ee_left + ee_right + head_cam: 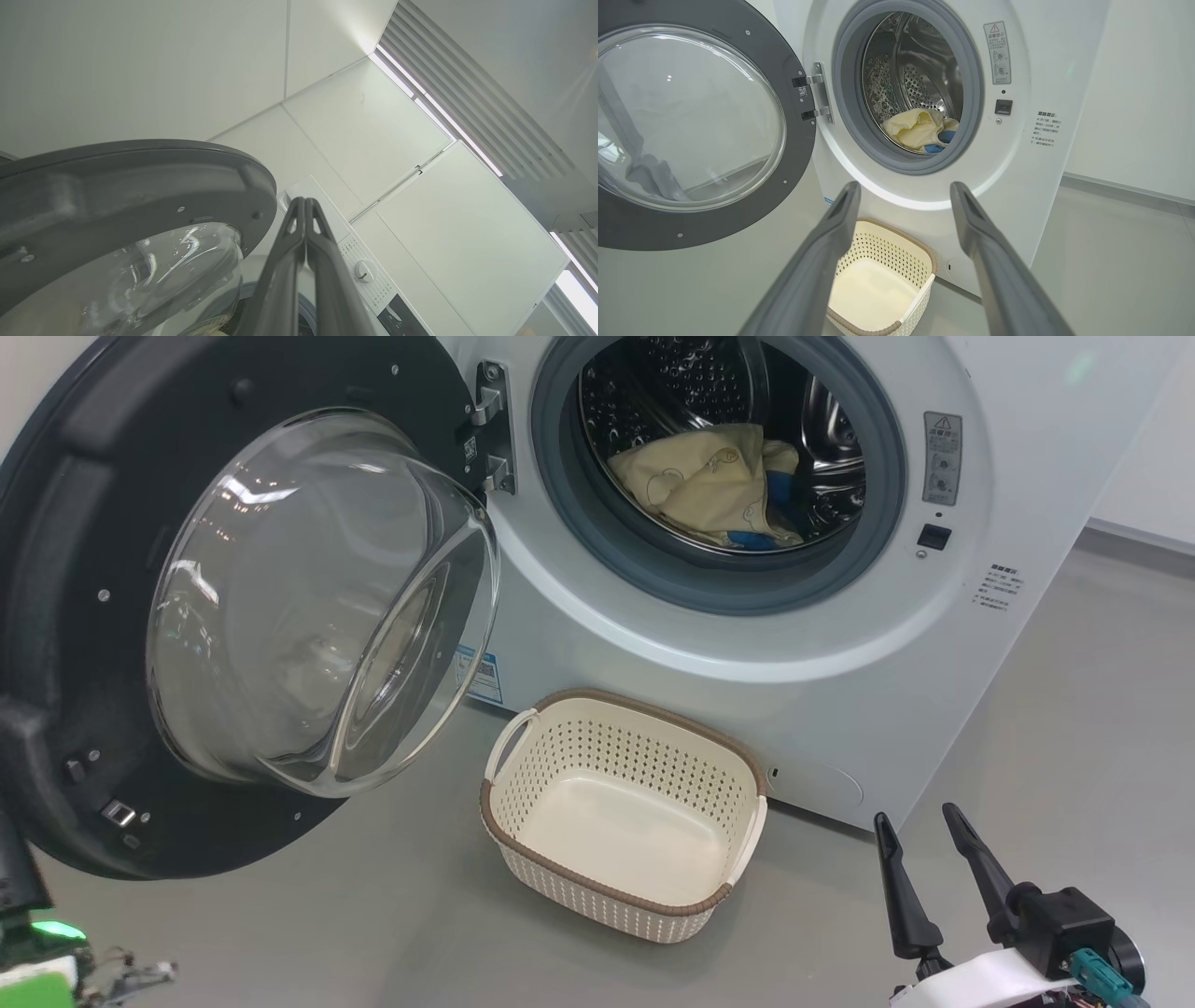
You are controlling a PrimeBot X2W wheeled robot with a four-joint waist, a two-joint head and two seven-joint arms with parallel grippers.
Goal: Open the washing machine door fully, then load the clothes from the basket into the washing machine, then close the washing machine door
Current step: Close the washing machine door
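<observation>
Judging the clothes (709, 485) loaded inside the washing machine (653, 644), I am eyeing its wide-open door (56, 616) next, left gripper (304, 205) pinched together, right gripper (917, 814) splayed empty.

Cream-yellow clothes (702, 485), perhaps blue-trimmed

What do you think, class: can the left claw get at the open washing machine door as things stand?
Probably yes: the shut left claw sits just beside the washing machine door, with nothing visible between them.
</observation>
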